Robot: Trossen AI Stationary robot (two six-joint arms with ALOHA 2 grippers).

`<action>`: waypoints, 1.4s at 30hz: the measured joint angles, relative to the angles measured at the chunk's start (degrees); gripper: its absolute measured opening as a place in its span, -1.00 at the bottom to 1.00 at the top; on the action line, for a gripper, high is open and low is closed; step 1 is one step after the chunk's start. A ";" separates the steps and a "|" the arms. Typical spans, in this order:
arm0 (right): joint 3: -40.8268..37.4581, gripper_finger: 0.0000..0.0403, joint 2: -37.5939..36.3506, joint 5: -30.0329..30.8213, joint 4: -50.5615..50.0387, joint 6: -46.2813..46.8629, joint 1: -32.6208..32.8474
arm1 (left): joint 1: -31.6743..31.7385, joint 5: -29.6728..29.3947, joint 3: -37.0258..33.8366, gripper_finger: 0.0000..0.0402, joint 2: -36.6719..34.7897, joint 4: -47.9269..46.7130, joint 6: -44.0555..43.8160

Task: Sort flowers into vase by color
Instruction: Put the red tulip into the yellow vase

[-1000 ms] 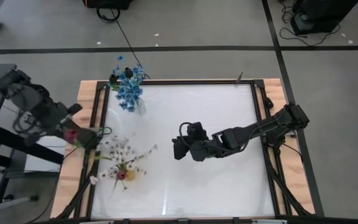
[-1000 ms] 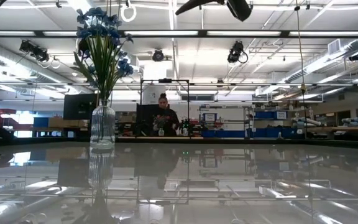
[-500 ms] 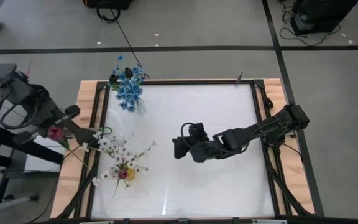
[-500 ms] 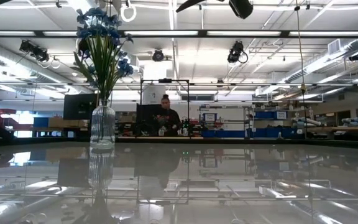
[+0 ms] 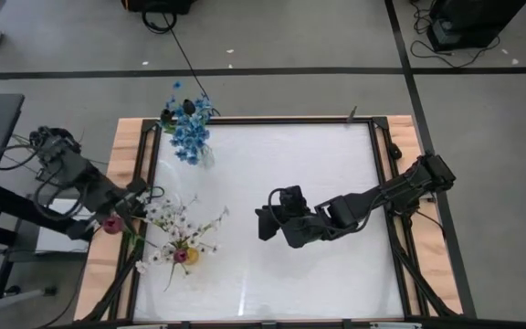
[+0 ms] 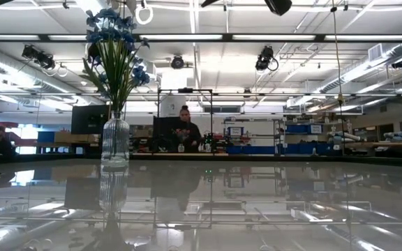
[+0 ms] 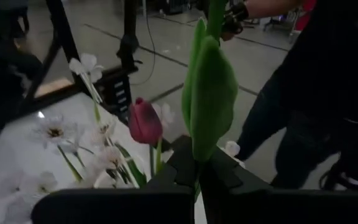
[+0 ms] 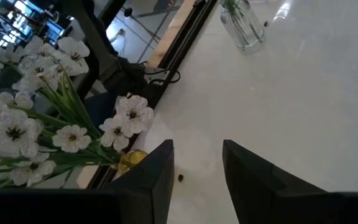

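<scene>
Jaws first: the left gripper (image 7: 197, 177) is clamped on a green stem with a broad leaf, while the right gripper (image 8: 197, 168) stands parted with nothing between its fingers.

From above, the left gripper (image 5: 128, 208) sits at the table's (image 5: 336, 164) left edge, a pink tulip bud (image 5: 110, 225) just beside it. White flowers (image 5: 179, 228) spread near that edge; blue flowers (image 5: 190, 128) stand at the far left corner. The right gripper (image 5: 268, 222) hovers mid-table.

At table height, the blue flowers (image 6: 112, 42) rise from a clear ribbed vase (image 6: 115, 141).

The left wrist shows a pink bud (image 7: 145, 121) among white blooms (image 7: 58, 130).

The right wrist faces white flowers (image 8: 36, 118) and a glass vase (image 8: 244, 25).
</scene>
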 joint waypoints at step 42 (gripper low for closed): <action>0.00 -0.28 0.00 0.00 0.48 1.91 0.16 | 0.00 -6.24 -8.29 -0.96 -0.96 4.47 -0.43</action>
